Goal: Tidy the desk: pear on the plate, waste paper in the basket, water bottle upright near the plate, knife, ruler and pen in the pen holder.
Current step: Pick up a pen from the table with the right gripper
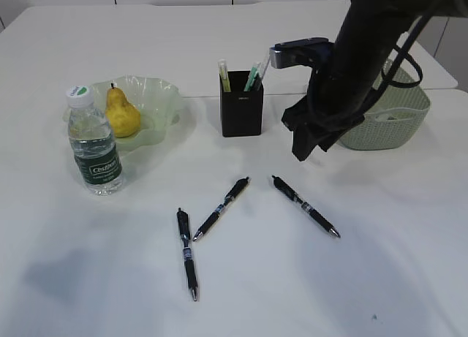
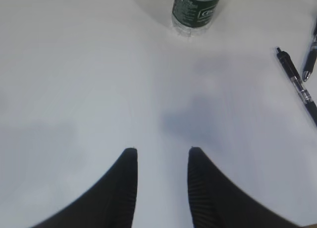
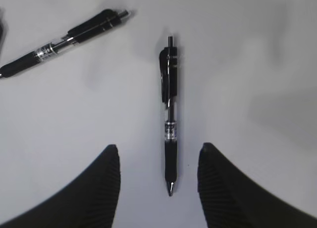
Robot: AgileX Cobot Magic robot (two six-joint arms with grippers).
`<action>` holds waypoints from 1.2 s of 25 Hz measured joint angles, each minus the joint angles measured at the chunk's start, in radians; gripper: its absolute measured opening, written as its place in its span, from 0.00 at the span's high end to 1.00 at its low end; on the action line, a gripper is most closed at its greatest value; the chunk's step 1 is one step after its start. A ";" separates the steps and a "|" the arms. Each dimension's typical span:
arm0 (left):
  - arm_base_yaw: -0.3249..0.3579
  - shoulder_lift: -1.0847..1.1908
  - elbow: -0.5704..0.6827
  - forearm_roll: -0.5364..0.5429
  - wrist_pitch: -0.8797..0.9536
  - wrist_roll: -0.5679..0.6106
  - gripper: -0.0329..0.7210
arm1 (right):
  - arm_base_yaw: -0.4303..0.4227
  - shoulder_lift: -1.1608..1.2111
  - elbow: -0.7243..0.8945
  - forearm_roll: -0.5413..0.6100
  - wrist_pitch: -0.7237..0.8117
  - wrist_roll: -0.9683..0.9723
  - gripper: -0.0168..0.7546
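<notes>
Right wrist view had the right gripper (image 3: 158, 163) spread wide with nothing in it, hanging over the desk (image 3: 257, 55), and a black pen (image 3: 170, 114) lay lengthwise right between its two fingers, tip pointing back toward the camera, touching neither one. A second pen (image 3: 64, 42) lay off to the upper left, well apart. From the exterior view, a third pen (image 1: 187, 254) sat nearer the front edge, the pen holder (image 1: 241, 103) stood behind with a few items already in it, the pear (image 1: 121, 112) rested on the plate (image 1: 164, 103), the water bottle (image 1: 93, 143) stood upright just beside it, and the basket (image 1: 398, 125) sat behind the arm. Over on the left, the left gripper (image 2: 161, 161) was partly spread over bare table, gripping nothing
</notes>
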 joint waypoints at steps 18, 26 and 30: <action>0.000 0.000 0.000 0.006 0.043 0.000 0.64 | 0.027 0.238 -0.323 -0.076 0.080 -0.042 0.45; 0.000 0.000 0.000 0.025 0.043 0.000 0.64 | 0.053 0.278 -0.325 -0.097 0.080 -0.015 0.45; 0.000 0.000 0.000 0.033 0.044 0.000 0.63 | 0.057 0.284 -0.312 -0.097 0.080 -0.015 0.45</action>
